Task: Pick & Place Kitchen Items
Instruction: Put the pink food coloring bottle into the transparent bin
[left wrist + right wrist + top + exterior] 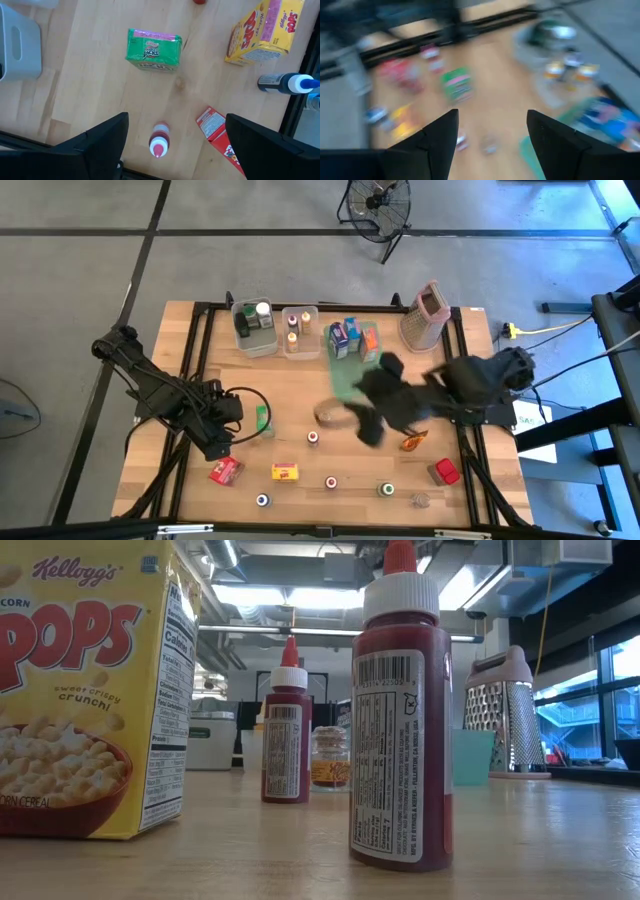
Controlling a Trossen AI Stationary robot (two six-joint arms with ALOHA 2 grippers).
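I am holding the left gripper (172, 145) wide apart over the near left part of the table (300, 380), with nothing between its fingers. Seen from its wrist, a small red-capped bottle (159, 142) is standing just ahead of the gap, a green carton (152, 49) is lying farther out, a yellow cereal box (260, 32) is off to one side, and a flat red packet (215, 127) is lying close by one finger. A dark bottle with a white and blue cap (285, 82) is standing upright near the table edge. I judge the bottle the easiest pick: it is round, narrow, upright and almost centred.

I am swinging the right gripper (490, 137) across the middle of the table; its picture is blurring. Its fingers are standing partly apart with nothing between them. Beyond it are the clear plastic bins (275, 330), already carrying jars and cartons, so I take those as the drop place.

The loose items are looking like stiff printed card, glossy plastic and small capped jars, all on bare pale wood. The perforated metal grater (425, 315) is standing at the far right corner, apart from the groceries.
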